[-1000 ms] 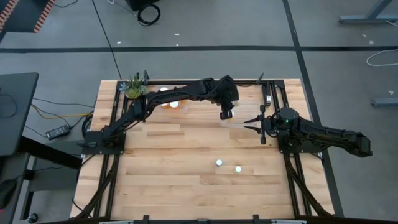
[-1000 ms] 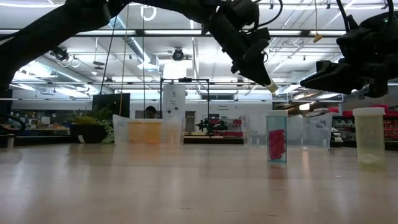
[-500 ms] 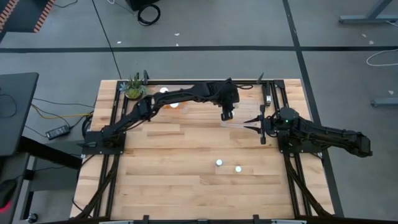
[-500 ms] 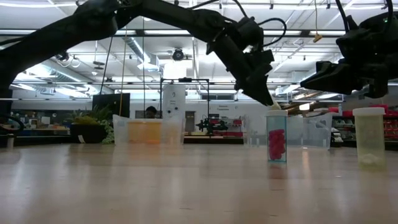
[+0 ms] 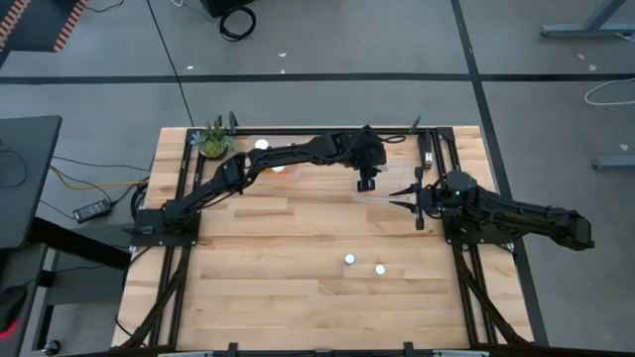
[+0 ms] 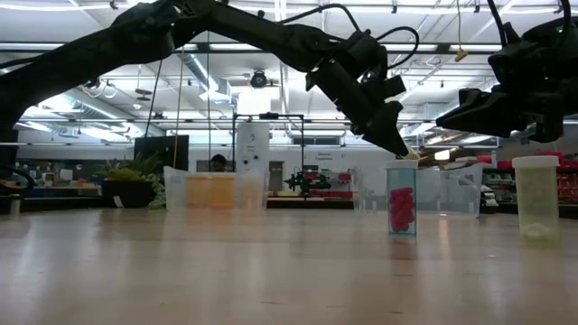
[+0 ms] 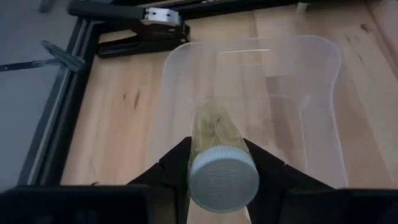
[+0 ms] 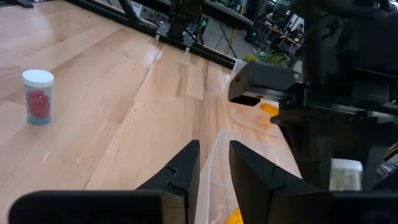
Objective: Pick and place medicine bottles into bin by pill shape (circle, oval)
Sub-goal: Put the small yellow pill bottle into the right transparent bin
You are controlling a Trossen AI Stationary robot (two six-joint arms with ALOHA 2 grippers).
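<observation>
Lowered and shifted toward the right arm since a second ago: held bottle (image 7: 221, 168), now close above the clear bin (image 7: 311, 81) instead of hanging higher over the table (image 5: 258, 297). Lies tilted, white cap toward the wrist camera, yellowish pills visible through the body. Pinched from both sides by the left gripper (image 5: 366, 182), fingers narrow around the bottle just behind the cap. Points with its bottom end into the open bin below; not yet touching the bin, as far as can be seen.

Clear bin gripped at its rim by the right gripper (image 8: 214, 158), fingers part open with the thin wall between them. Something orange seen inside the bin near these fingers, too blurred to identify.

Nearer the front of the table, well apart from the bin, two more bottles standing upright with white caps: red-pill bottle (image 6: 402, 199) and, beside it, pale bottle (image 6: 536, 199). At the far left side, under the left arm, orange bin (image 6: 215, 191), and next to it a small plant (image 5: 213, 139) at the corner.
</observation>
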